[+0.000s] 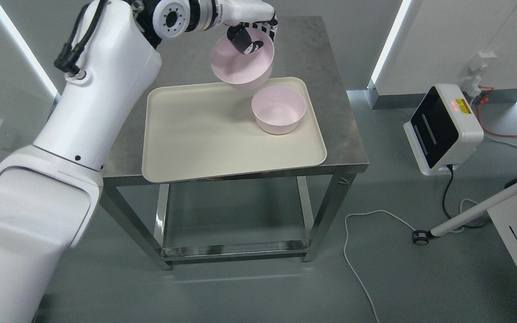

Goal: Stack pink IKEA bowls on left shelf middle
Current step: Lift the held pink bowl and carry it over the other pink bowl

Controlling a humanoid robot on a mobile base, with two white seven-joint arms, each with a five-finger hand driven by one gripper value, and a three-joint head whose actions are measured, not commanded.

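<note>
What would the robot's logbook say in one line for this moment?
left hand: holding tilted pink bowl | second bowl: upright on tray | not stacked yet

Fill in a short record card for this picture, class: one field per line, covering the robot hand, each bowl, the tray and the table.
Working robot hand: left robot hand, arm entering from the picture's left, gripping the rim of the held bowl
Held bowl: pink bowl, lifted and tilted, above the tray's far edge
Second bowl: pink bowl, upright on the tray, right rear part
Tray: cream tray, on the table top, near edge overhanging slightly
Table: steel table with an open lower frame
Right robot hand: not in view
</note>
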